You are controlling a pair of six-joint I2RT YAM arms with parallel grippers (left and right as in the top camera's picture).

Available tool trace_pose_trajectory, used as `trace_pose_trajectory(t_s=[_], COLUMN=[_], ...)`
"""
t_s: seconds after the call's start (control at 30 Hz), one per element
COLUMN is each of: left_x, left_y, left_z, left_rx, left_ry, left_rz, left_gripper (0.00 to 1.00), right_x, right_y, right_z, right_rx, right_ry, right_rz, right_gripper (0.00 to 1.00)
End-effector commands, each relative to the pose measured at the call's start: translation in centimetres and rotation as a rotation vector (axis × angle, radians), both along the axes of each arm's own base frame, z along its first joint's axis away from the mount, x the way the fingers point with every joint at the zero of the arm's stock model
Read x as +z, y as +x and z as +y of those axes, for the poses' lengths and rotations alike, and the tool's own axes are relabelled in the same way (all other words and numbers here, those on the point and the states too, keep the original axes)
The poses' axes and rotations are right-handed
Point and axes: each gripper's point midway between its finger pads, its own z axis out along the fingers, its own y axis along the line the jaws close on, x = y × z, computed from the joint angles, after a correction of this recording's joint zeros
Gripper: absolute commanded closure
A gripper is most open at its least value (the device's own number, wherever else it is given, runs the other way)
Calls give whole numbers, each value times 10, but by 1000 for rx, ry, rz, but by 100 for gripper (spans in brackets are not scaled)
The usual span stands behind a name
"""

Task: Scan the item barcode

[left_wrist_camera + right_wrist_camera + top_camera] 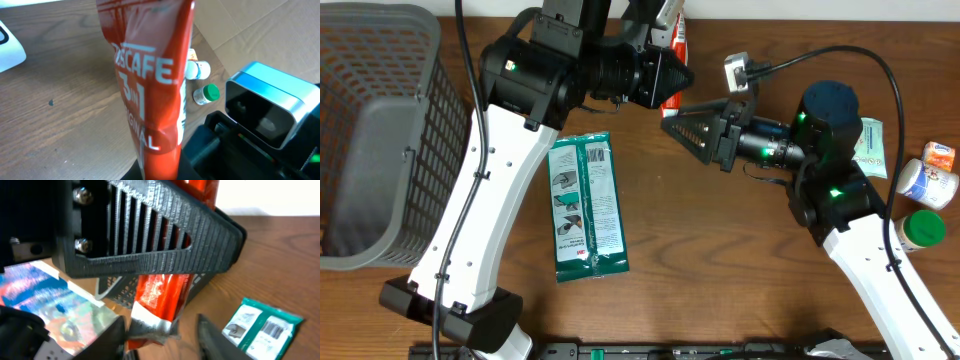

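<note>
sachet (678,50) behind pouch (586,205), basket (380,130) left, bottles (927,183) right

Wooden table (700,250) bears a green packet (587,206), grey basket (435,110) and, seemingly, small bottles (928,183).

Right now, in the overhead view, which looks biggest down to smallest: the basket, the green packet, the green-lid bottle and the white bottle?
1. Basket
2. Green packet
3. Green-lid bottle and white bottle: these two look about alike, so I won't rank one over the other.
</note>
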Motion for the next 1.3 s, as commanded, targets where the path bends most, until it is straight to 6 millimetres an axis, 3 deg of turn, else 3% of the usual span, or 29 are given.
trace_pose_trajectory(t_s=[0.0,0.2,0.3,0.33,0.37,0.5,0.87,1.07,1.27], left_x=[-2,-2,-2,-2,-2,-3,-7,-11,-16], left_y=[1,1,1,1,1,-1,-4,-7,-6], left_z=[-2,-2,-2,-2,-2,-2,0,2,5], left_rx=[-9,-9,-8,-8,-9,-9,-8,-10,10], left_ry=[-8,-8,-8,-8,-8,-5,6,21,44], left_rz=[17,17,17,17,17,24,45,63,70], left_gripper=[92,92,92,87,74,62,63,78,79], right_x=[8,10,10,9,9,9,9,9,8], right_y=[-3,-7,-6,-5,-4,0,5,5,9], right_z=[4,9,8,8,8,6,4,4,3], right_rx=[8,18,12,7,1,-21,-52,-54,-77], right_ry=[6,7,7,6,5,3,-1,0,4], right_rz=[-34,-42,-42,-43,-42,-44,-44,-41,-25], right_gripper=[69,71,99,99,99,99,99,99,99])
